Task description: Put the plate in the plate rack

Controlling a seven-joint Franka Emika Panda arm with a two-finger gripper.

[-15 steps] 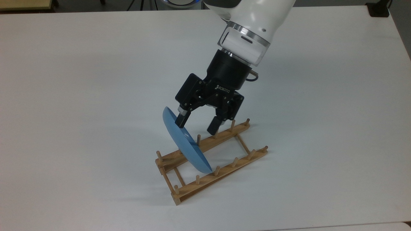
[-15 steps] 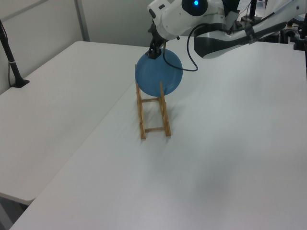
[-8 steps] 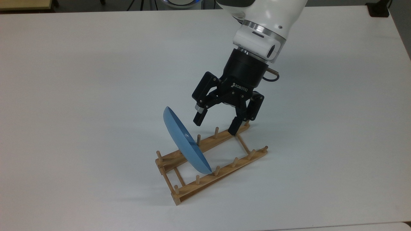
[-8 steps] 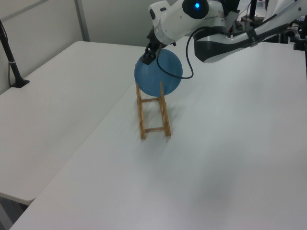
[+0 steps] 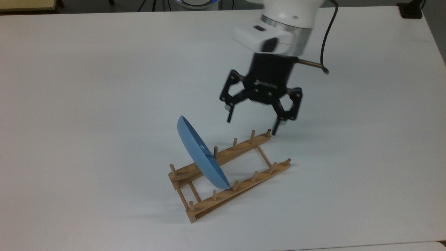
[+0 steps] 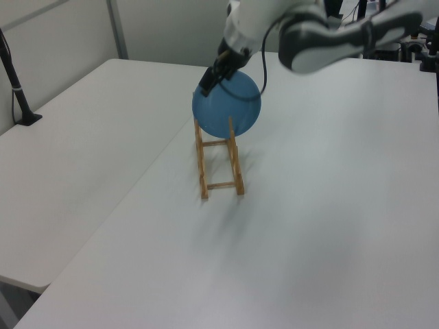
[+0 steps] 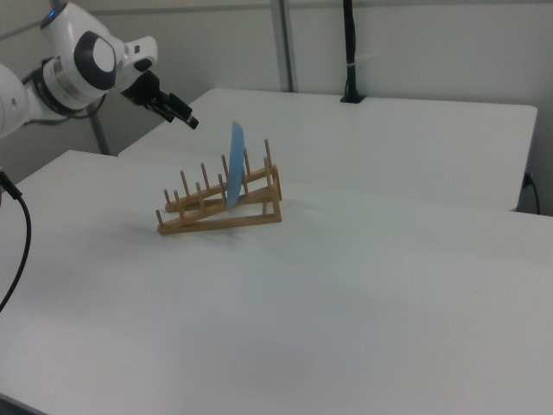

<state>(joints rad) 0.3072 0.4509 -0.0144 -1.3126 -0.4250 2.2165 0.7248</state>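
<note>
The light-blue plate [image 5: 199,152] stands on edge in the wooden plate rack [image 5: 244,186], leaning between pegs near the top view's left end of the rack. My gripper [image 5: 251,124] hangs open above the rack's other end, up and to the right of the plate in the top view, holding nothing and clear of the plate. In the left view the plate [image 6: 227,104] faces the camera over the rack [image 6: 202,171], with the gripper [image 6: 208,83] at its upper left rim. In the right view the plate [image 7: 235,164] is edge-on in the rack [image 7: 220,218], and the gripper [image 7: 186,119] is off to its left.
The rack sits on a wide white table [image 5: 104,87]. A black clamp post [image 6: 17,89] stands at the left view's left edge, and another black post [image 7: 349,52] rises from a second table. A black block [image 5: 411,10] lies at the top view's far right corner.
The open gripper has drawn back from the plate's rim, moving to the top view's right. The plate has stayed leaning in the rack.
</note>
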